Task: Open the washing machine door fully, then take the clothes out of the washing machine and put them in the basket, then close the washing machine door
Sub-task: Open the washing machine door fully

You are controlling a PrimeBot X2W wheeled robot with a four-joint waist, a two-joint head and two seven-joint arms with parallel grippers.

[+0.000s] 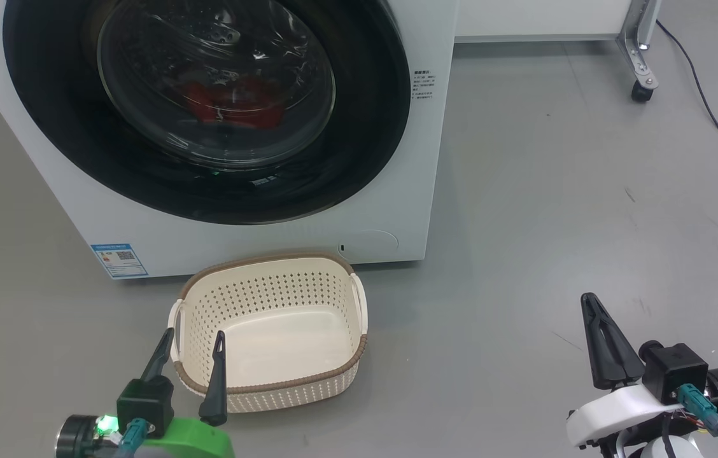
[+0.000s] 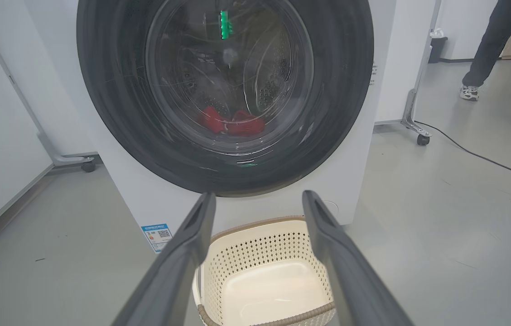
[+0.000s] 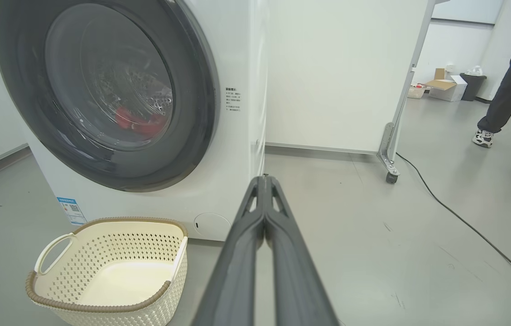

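- Clothes (image 1: 235,105) are hard to make out: you see them as a red heap through the washing machine door (image 1: 206,184), under reflections, and any pattern on them is not readable.
- Top of the washing machine (image 1: 270,245) is cut off in the head view, and the door's upper edge with it.
- The door lies closed, flat in the machine's front. The red heap rests low in the drum (image 2: 273,81) behind it.
- The basket (image 1: 270,299) stands on the floor (image 1: 556,191) just in front of the machine, below the door, and its bare cream bottom shows.
- Your left gripper (image 1: 194,334) has its jaws wide apart and holds nothing. Its fingertips (image 1: 219,346) overlap the basket's near left corner, and you cannot tell whether they touch it.
- Your right gripper (image 1: 590,305) has its fingers (image 1: 606,350) pressed together on nothing, well apart from the basket, to its right.
- The right wrist view gives you the machine's white side, a cardboard box (image 3: 445,88) far behind and a person's legs (image 3: 509,77). The left wrist view gives you the drum's holes.
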